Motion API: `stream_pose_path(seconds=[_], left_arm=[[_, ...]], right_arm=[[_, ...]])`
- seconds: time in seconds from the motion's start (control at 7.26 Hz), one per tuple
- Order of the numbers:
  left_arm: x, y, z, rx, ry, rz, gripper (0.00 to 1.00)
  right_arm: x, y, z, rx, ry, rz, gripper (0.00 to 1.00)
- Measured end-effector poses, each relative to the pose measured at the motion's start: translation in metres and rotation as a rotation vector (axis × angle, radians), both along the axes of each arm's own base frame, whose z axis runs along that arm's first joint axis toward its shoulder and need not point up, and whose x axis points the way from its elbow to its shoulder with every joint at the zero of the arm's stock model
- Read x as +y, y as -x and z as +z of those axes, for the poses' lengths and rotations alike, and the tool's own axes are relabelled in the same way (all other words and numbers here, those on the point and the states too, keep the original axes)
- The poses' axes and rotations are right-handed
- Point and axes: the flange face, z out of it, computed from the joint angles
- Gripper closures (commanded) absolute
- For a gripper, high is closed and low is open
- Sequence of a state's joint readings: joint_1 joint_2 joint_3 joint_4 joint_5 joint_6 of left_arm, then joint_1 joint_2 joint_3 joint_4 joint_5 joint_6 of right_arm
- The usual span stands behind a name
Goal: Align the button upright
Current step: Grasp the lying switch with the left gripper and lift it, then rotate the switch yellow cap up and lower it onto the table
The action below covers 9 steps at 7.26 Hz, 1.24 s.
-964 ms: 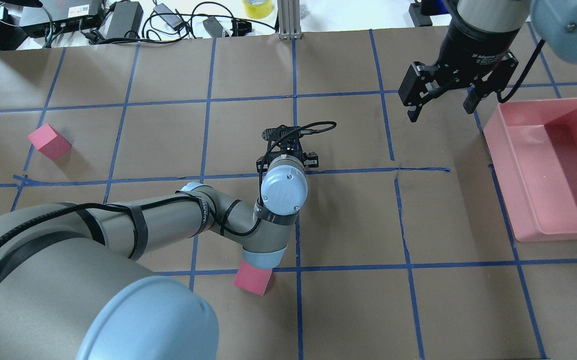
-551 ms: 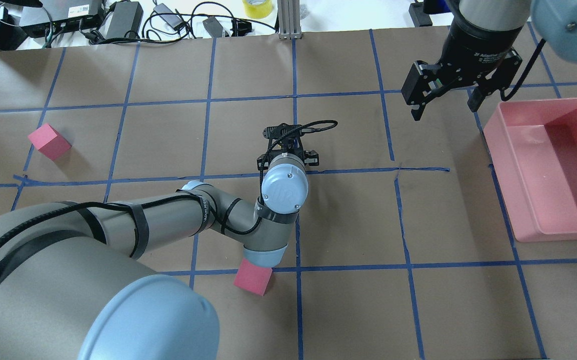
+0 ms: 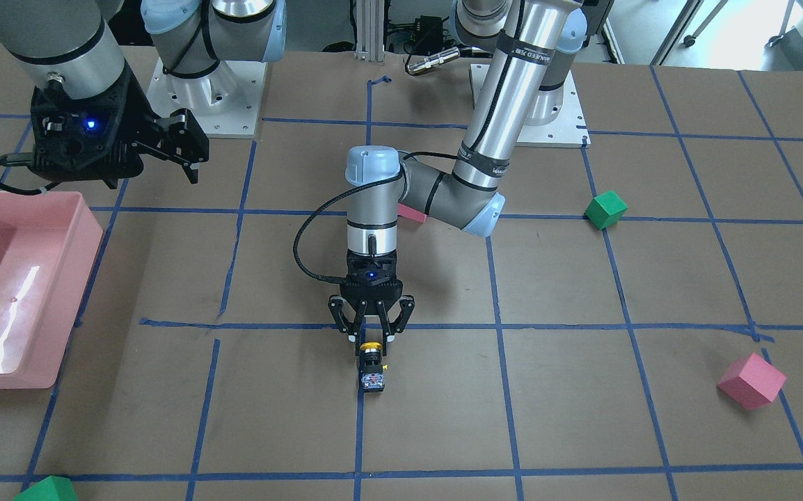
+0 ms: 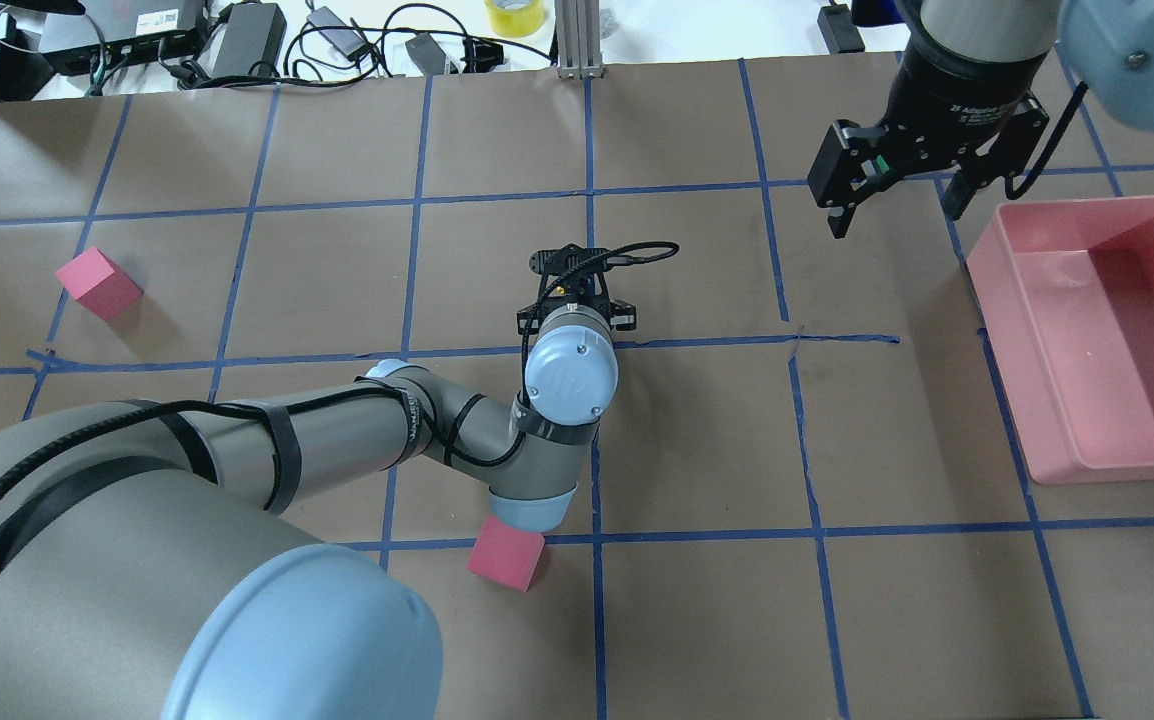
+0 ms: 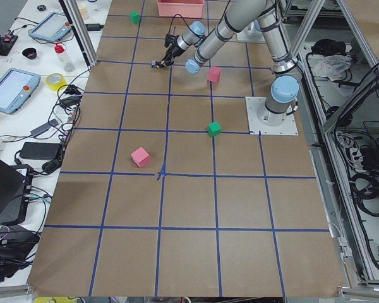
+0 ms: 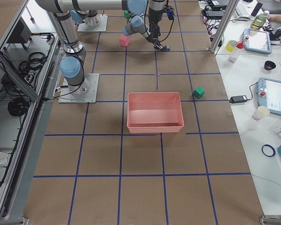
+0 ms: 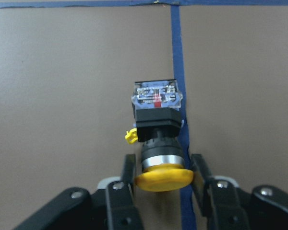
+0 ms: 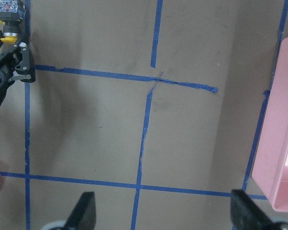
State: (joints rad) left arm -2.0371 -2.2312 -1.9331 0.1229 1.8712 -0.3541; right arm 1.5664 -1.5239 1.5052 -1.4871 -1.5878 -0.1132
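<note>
The button (image 3: 372,367) lies on its side on the brown table, on a blue tape line. Its yellow cap (image 7: 163,178) points at my left gripper and its grey contact block (image 7: 156,94) points away. My left gripper (image 3: 371,337) points down over it, with a finger (image 7: 128,168) tight against each side of the cap. In the overhead view the left wrist (image 4: 571,371) hides the button. The button also shows in the right wrist view (image 8: 9,14). My right gripper (image 4: 897,215) hangs open and empty above the far right of the table.
A pink bin (image 4: 997,300) stands at the right, close to the right gripper. Pink cubes lie at the left (image 4: 97,283) and under the left elbow (image 4: 505,560). Green cubes (image 3: 605,209) (image 3: 46,489) lie apart from the button.
The right gripper has barely moved. The left gripper has closed on the button; the left arm has barely moved.
</note>
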Motion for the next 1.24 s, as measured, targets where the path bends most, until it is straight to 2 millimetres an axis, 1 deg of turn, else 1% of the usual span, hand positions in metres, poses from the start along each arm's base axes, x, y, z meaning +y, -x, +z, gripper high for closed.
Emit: stream_pose_path(seconds=[0.28,0.41,0.55,0.69,0.96,1.1,1.24], left_arm=[[-0.01,0.004,0.027,-0.027,0.007,-0.041,0.99],[-0.017,0.004,0.04,-0.046,-0.043,-0.05,0.99],[-0.027,0.004,0.056,-0.059,-0.118,-0.056,1.0],[-0.035,0.003,0.076,-0.069,-0.209,-0.059,1.0],[-0.048,-0.004,0.116,-0.058,-0.43,-0.062,1.0],[-0.05,-0.005,0.131,-0.043,-0.545,-0.06,1.0],[-0.052,-0.005,0.141,-0.005,-0.659,-0.05,1.0]], right_arm=[[0.0,-0.001,-0.001,-0.002,-0.001,-0.029,0.0],[0.0,-0.001,-0.002,-0.003,-0.004,-0.034,0.0],[-0.001,-0.002,-0.003,-0.004,-0.005,-0.036,0.0],[-0.001,-0.002,-0.003,-0.005,-0.005,-0.036,0.0],[0.0,-0.003,-0.003,-0.005,-0.007,-0.035,0.0],[0.0,-0.003,-0.003,-0.005,-0.006,-0.034,0.0],[0.001,-0.003,-0.002,-0.004,-0.006,-0.034,0.0]])
